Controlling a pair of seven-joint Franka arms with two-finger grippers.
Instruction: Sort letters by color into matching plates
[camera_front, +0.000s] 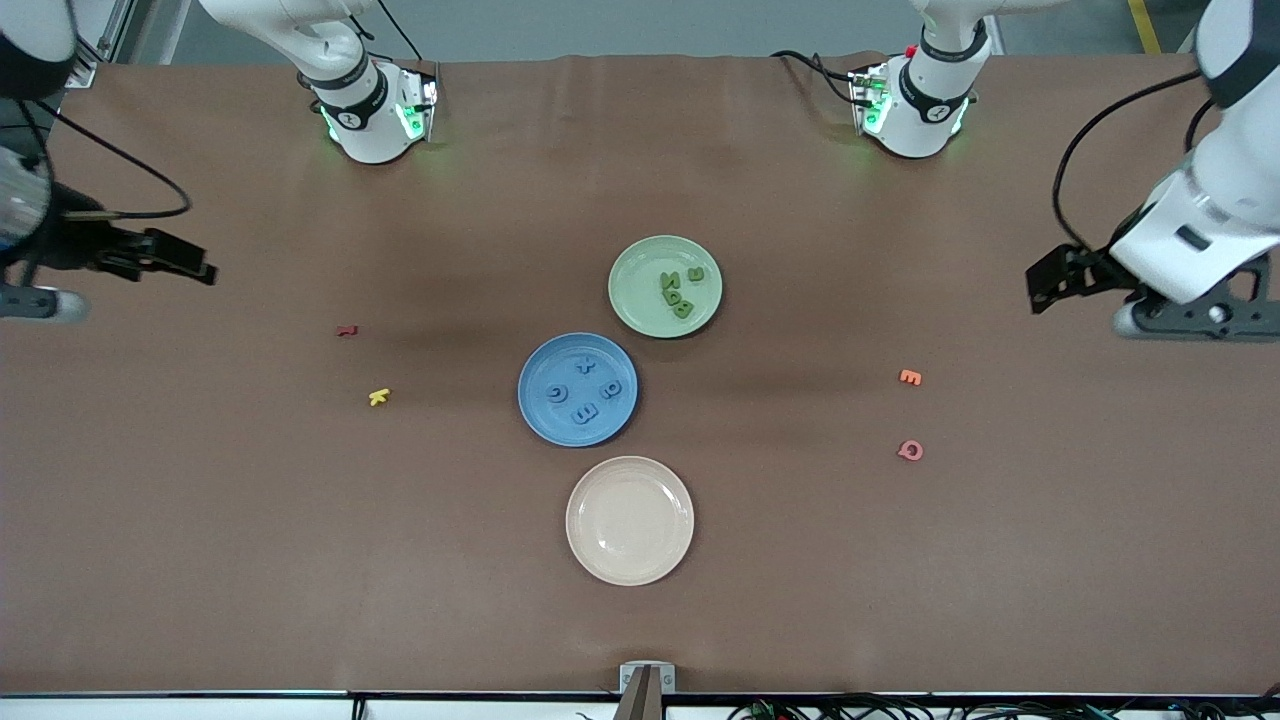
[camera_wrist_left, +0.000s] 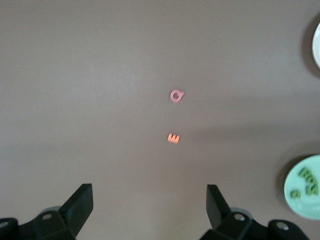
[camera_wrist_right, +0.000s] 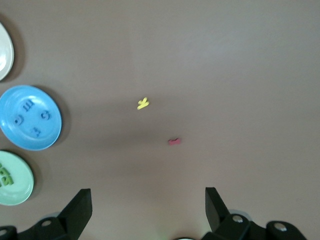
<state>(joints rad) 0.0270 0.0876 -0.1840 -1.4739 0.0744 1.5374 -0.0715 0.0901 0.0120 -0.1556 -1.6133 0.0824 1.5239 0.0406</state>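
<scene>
— Where are the plates?
— The round matte blue plate (camera_front: 577, 390) and pale green plate (camera_front: 665, 286) sit mid-table, well apart from my grippers.
— And the letters?
— Four blue foam letters (camera_front: 586, 392) and four green foam letters (camera_front: 679, 290) lie in matching plates. My left gripper (camera_front: 1045, 283) and right gripper (camera_front: 190, 260) hang wide, empty.
</scene>
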